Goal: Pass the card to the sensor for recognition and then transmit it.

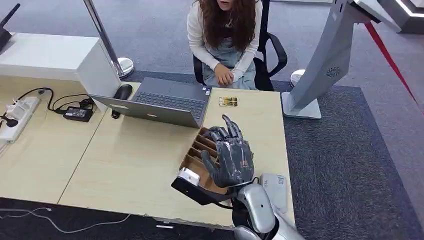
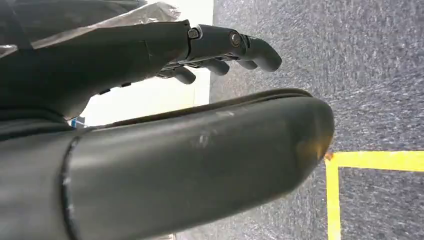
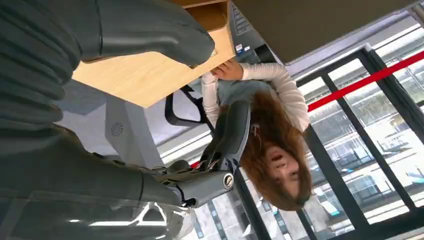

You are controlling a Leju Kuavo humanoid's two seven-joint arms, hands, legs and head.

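My right hand hovers over a brown cardboard slotted box on the wooden table, fingers stretched toward the far side, nothing in them. In the right wrist view the thumb and fingers stand apart with nothing between them. A small yellow card-like item lies flat on the table beyond the box. The black device with a silver top above the box's near end is my right wrist camera. My left hand hangs over grey carpet, its fingers loosely extended and holding nothing.
A person sits on a chair across the table with a hand at its far edge. An open laptop, a mouse, a power strip and a white box lie left. A grey kiosk stand rises right.
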